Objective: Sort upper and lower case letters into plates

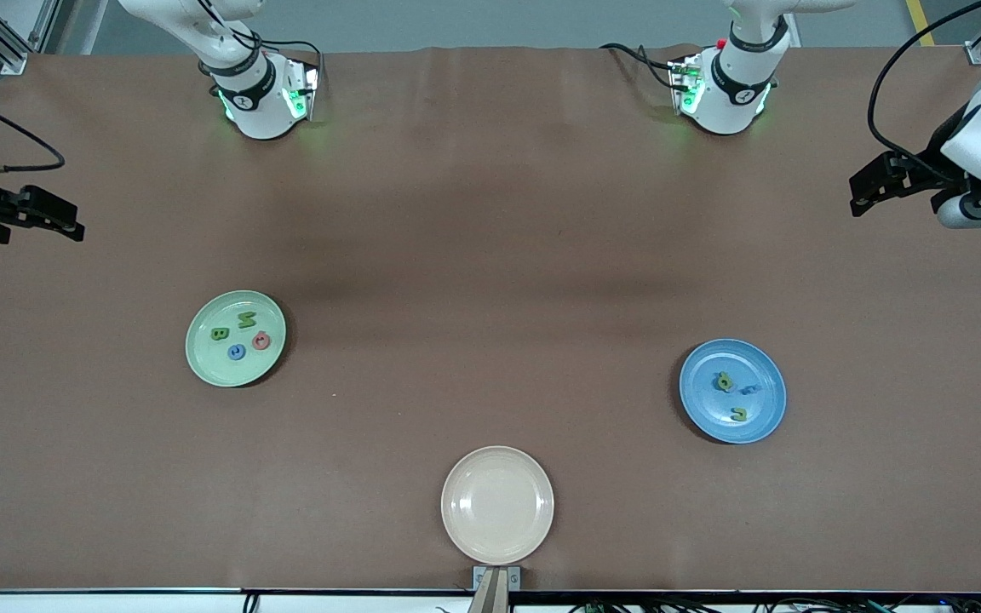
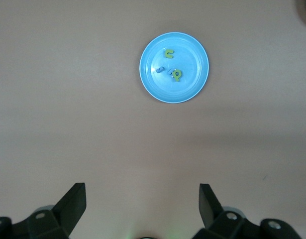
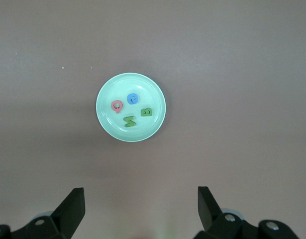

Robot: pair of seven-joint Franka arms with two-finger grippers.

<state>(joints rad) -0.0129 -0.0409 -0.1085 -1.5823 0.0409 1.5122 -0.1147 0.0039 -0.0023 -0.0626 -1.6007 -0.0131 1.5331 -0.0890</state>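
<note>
Sitting nearest the front camera: the beige plate (image 1: 497, 506) lies bare at the counter (image 1: 490, 255) edge, and it is no part of the sort.
Blue plate: the blue plate (image 1: 733, 391) lies toward the left arm's end and holds two green letters (image 1: 725, 381) and at least one small blue letter (image 1: 748, 390).
Mint plate: the mint plate (image 1: 236, 338) lies toward the right arm's end, a little farther from the front camera, and holds a green B (image 1: 219, 334), a green zigzag letter (image 1: 246, 320), a blue round letter (image 1: 237, 351) and a pinkish-red letter (image 1: 261, 340).
Left gripper: the left gripper (image 1: 878, 183) hangs over the counter's end, fingers wide apart, empty.
Right gripper: the right gripper (image 1: 39, 217) hangs over its own end, likewise spread and empty.
Step in hand: no letter lies loose on the counter, so I judge the sort done; best both arms wait clear.
View differences: the wrist views show letter shapes and the fingers' wide spread; the blue plate's blue pieces are too small to count in either view; only the front view shows both plates and the beige one together.
</note>
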